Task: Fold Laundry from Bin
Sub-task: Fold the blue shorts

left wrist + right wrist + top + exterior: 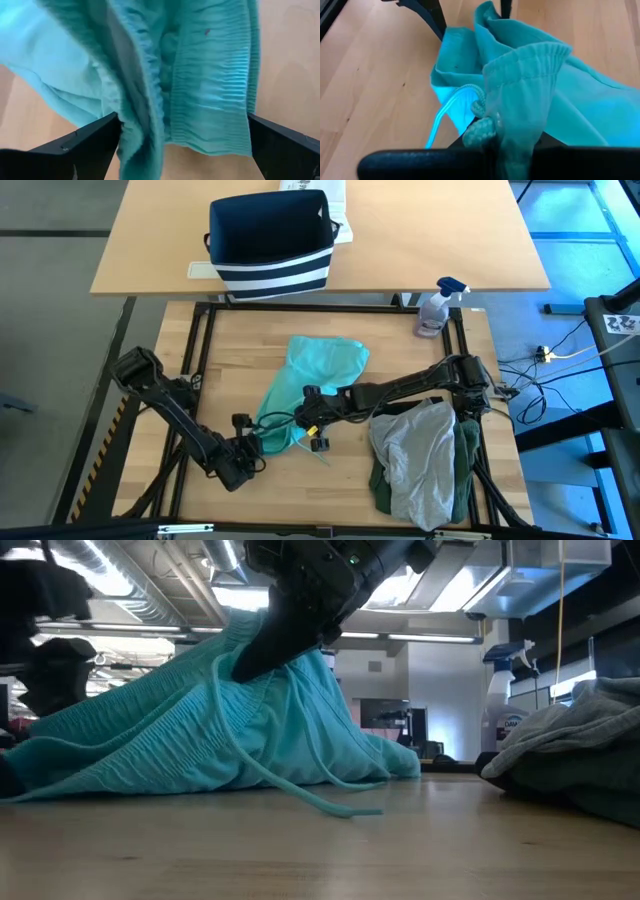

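Teal-green shorts [315, 375] with a ribbed waistband and a drawstring [330, 802] lie mid-table. My right gripper [312, 423] is shut on the waistband and holds it up like a tent [200, 710]. My left gripper [254, 450] is open at the near left end of the shorts. Its two fingers [85, 147] stand on either side of the bunched waistband edge [150, 125]; whether they touch it I cannot tell. A light grey garment [418, 455] lies on a dark green one [468, 455] at the near right. The striped navy bin [270, 240] stands on the far table. My right gripper pinches the gathered elastic waistband [517, 107] between its two fingers, beside the drawstring knot [481, 127]. It comes slanting down from the table's right. That part is lifted, while the rest of the shorts lies on the table and the drawstring hangs slack.
A spray bottle [437, 305] stands at the table's far right edge. A dark metal frame [205, 330] runs along the table's sides. Bare wood shows at the near middle [330, 490] and far left of the table.
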Robot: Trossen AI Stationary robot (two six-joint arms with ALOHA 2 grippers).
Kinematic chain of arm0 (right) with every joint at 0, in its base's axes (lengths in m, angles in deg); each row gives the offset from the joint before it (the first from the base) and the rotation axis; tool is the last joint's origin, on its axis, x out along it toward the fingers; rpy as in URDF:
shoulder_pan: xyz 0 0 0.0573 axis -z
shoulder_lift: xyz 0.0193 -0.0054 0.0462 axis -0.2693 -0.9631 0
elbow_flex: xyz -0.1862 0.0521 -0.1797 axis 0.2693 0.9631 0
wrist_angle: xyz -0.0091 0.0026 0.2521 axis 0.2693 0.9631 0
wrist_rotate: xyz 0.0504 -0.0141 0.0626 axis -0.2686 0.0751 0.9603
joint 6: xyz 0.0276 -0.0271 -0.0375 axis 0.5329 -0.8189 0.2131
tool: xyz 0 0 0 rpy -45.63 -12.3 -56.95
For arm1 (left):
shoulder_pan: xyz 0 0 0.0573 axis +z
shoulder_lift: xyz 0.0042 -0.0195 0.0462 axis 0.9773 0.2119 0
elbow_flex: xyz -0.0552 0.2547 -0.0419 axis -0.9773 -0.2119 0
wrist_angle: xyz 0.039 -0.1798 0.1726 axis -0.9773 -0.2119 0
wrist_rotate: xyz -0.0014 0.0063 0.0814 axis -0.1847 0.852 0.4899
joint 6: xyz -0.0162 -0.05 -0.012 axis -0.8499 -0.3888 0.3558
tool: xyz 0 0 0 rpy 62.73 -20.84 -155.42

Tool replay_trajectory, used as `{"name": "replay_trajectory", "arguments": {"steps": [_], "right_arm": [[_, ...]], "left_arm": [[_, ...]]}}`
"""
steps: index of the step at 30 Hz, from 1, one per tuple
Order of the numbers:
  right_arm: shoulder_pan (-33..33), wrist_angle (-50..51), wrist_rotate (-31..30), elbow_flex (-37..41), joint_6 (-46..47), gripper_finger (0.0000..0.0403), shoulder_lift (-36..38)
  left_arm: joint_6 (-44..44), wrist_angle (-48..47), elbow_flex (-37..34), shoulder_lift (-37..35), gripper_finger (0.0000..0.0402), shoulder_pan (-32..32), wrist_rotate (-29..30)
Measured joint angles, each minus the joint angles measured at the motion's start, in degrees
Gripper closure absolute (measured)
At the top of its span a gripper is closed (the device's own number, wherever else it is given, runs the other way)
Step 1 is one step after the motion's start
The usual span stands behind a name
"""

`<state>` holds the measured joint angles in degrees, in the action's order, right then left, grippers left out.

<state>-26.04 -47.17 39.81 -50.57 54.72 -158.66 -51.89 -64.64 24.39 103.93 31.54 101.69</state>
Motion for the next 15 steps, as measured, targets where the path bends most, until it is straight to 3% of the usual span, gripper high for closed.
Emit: {"name": "replay_trajectory", "arguments": {"steps": [7, 15], "right_arm": [[0.0, 0.2, 0.1, 0.0, 0.0, 0.0378, 0.1], [0.0, 0.7, 0.4, 0.0, 0.0, 0.0378, 0.1]], "left_arm": [[1.6, 0.7, 0.0, 0.1, 0.0005, -3.8, -0.2], [5.3, 6.3, -0.1, -1.4, 0.0005, -5.7, -5.3]]}}
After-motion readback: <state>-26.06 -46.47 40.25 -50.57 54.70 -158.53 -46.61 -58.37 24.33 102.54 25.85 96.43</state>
